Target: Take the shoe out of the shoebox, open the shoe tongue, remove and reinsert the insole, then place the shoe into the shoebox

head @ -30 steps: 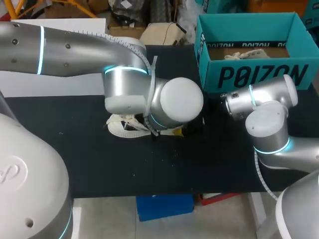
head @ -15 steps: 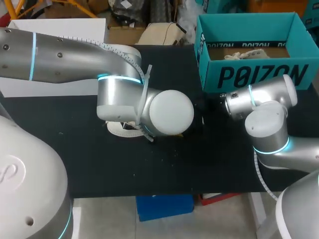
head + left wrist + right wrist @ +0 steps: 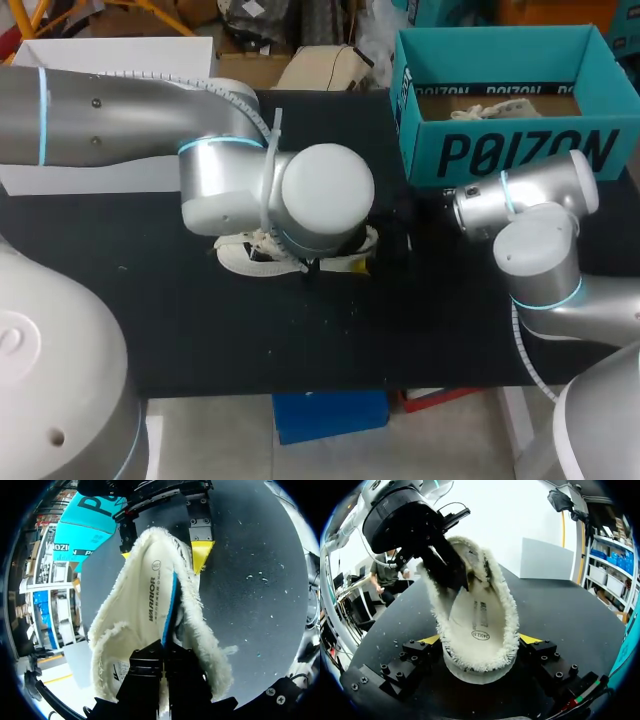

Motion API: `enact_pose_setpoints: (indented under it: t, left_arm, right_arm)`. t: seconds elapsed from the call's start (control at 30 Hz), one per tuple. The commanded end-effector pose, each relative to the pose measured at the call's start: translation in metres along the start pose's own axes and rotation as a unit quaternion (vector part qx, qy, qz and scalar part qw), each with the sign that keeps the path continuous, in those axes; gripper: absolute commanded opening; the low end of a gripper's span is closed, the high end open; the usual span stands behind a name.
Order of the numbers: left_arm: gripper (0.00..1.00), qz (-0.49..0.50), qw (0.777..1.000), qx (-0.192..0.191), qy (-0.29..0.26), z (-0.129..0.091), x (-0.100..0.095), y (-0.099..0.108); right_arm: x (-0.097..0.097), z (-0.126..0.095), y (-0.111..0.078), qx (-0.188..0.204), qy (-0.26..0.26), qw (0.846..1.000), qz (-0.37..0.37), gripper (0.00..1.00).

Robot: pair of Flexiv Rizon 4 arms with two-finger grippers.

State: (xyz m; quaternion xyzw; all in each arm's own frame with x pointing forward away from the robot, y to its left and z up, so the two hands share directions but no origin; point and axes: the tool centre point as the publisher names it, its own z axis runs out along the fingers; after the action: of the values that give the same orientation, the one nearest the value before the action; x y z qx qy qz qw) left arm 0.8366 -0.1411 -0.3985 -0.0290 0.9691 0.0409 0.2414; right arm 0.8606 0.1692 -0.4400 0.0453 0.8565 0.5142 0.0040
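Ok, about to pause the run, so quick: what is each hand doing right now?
Left hand: closed on the insole.
Right hand: closed on the shoe, one finger on each side.

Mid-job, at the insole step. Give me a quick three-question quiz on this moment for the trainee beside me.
1. True or false: the shoe lies inside the shoebox.
2. What is the left gripper shut on? A) the insole B) a lace C) nothing
3. Fill in: the right gripper grips the shoe at its ____.
Key: 1 false, it is on the table beside the box; 2 A; 3 heel.
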Motion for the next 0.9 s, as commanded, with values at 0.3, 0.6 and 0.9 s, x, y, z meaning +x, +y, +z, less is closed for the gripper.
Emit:
enact_pose_setpoints:
  t: [0.3, 0.6, 0.9]
  left_arm:
    - [0.00, -0.009, 0.999, 0.048, 0.014, -0.028, -0.008, 0.012]
    - [0.13, 0.003, 0.998, 0.063, 0.009, -0.026, -0.014, -0.006]
    - [0.42, 0.031, 0.995, 0.098, -0.005, -0.015, -0.020, -0.020]
  right_arm:
    - [-0.002, 0.000, -0.003, 0.000, 0.000, 1.000, 0.001, 0.00]
    - [-0.002, 0.000, -0.003, 0.000, 0.000, 1.000, 0.001, 0.00]
    - [-0.002, 0.000, -0.003, 0.000, 0.000, 1.000, 0.001, 0.00]
